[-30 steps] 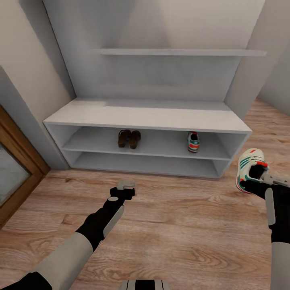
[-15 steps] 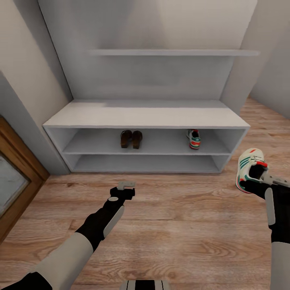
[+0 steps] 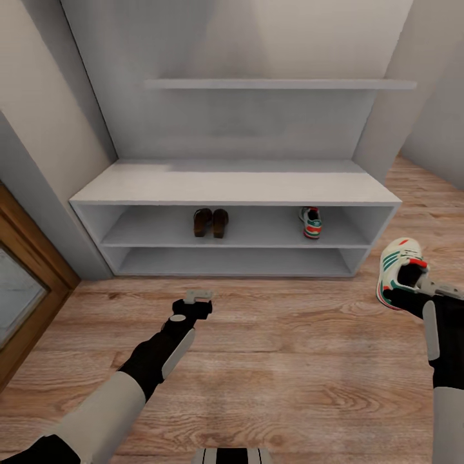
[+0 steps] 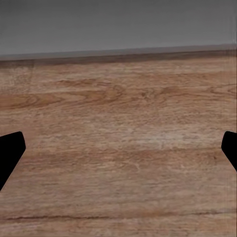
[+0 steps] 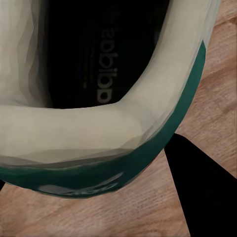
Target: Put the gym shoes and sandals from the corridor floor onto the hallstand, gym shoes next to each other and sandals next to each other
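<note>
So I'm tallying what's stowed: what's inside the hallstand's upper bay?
In the hallstand, the upper bay holds the two sandals side by side and one gym shoe further right. The bench top hides the bay's back. The second shoe is in the right end effector.

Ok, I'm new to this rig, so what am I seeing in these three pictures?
The wide picture is from the robot's head, looking down over both arms. Ahead is the white shoe rack; its upper bay holds the two sandals side by side and one gym shoe. The right gripper holds the other gym shoe above the wood floor. The other two pictures come from cameras at each wrist: the right one shows that shoe close up, the left one bare floor between the left gripper's open fingers.
</note>
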Available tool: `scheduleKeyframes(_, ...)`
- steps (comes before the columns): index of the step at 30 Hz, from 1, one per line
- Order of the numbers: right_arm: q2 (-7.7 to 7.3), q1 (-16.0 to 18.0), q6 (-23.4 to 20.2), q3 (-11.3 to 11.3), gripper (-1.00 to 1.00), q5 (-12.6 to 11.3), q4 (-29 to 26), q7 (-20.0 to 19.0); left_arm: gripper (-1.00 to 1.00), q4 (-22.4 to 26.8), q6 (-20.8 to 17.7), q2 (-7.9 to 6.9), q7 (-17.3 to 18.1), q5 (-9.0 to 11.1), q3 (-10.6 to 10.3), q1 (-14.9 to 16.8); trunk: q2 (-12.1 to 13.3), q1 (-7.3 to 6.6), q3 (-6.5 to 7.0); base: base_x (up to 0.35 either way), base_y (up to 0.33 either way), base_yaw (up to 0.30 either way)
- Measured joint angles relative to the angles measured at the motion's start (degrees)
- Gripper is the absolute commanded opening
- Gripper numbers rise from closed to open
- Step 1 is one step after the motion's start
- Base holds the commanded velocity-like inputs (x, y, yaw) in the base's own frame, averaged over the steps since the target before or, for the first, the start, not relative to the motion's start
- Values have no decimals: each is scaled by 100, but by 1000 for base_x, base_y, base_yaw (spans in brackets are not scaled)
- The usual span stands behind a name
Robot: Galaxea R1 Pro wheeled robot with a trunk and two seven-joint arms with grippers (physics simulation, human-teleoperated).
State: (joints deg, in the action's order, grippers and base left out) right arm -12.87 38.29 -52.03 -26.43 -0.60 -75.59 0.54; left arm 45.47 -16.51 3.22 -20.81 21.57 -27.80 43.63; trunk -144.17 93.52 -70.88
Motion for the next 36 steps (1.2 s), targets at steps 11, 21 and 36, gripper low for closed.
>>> scheduleKeyframes(11,209,-1,10,1263,-100,-135,248,-19,100,-108,402,-648,871,352,14,-6,0,0,0,0,0,0)
scheduleKeyframes(21,860,10,25,2281,-100,-49,1332,-16,100,-664,1704,-1622,3733,508,5,-9,0,1,-1,0,0,0)
scheduleKeyframes(36,1223,36,75,2303,-100,306,2638,29,100,-930,2086,-1630,4424,492,-34,-10,0,0,0,0,0,0)
